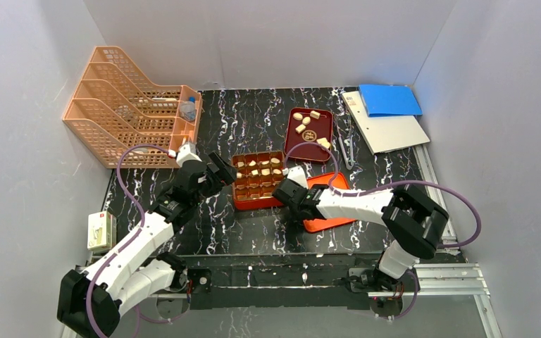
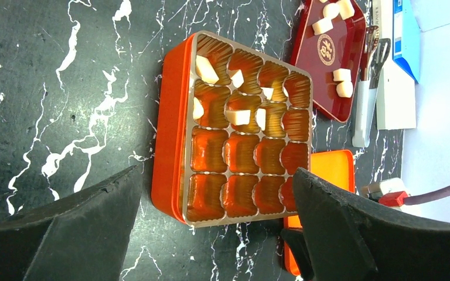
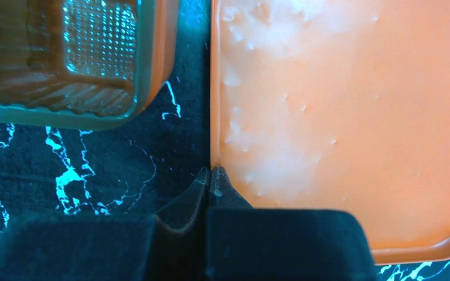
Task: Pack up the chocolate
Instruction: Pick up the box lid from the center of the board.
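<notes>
Orange lid (image 1: 327,224): middle covered by the right arm (image 1: 356,204) from above; cut by two edges at the right wrist.
Compartmented box (image 3: 64,58): only one blurred corner shows at the right wrist.
Dark red tray (image 2: 319,76): far end cut off at the left wrist; emblem (image 2: 326,50) unreadable.
Right gripper (image 3: 211,174): grip on the lid's rim unclear.

No legible text found. The dark red shallow plastic tray (image 2: 319,73) bears a round gold emblem (image 2: 326,50); its character is unreadable.
</notes>
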Tool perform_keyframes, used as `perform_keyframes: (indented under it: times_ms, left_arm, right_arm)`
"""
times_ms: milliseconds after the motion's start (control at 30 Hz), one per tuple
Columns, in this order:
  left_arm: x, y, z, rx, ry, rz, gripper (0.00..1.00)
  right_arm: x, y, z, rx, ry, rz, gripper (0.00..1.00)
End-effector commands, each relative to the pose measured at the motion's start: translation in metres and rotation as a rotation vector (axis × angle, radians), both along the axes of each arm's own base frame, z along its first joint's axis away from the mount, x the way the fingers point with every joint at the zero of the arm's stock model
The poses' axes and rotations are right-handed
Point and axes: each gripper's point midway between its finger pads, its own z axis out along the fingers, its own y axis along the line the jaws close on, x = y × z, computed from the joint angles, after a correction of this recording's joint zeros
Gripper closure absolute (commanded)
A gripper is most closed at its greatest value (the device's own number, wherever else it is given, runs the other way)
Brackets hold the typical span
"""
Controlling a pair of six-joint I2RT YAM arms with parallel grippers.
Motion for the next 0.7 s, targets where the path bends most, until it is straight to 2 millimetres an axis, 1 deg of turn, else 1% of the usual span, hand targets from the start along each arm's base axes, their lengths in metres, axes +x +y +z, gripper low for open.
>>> perform_keyframes:
  times_ms: [0,67,200,333,500,667]
  left_arm:
    - [0.000,0.008,0.009,0.013,-0.024,0.024,0.03]
    - [0.000,0.007,0.016,0.009,-0.036,0.019,0.03]
    - [0.001,0.006,0.029,0.006,-0.052,0.007,0.03]
    - [0.002,0.003,0.039,0.004,-0.065,-0.010,0.03]
    - [0.002,-0.003,0.053,-0.015,-0.088,-0.044,0.02]
    - [0.001,-0.022,0.059,-0.086,-0.093,-0.112,0.02]
  right_arm:
    - [-0.012,-0.019,0.007,-0.027,0.026,-0.028,0.99]
    - [-0.011,-0.019,0.022,0.001,0.007,-0.038,0.99]
    - [-0.010,-0.024,0.054,0.051,-0.038,-0.071,0.99]
    - [-0.009,-0.023,0.093,0.155,-0.094,-0.084,0.99]
    - [-0.012,-0.003,0.148,0.351,-0.136,-0.024,0.99]
    - [-0.015,0.021,0.200,0.547,-0.179,0.064,0.99]
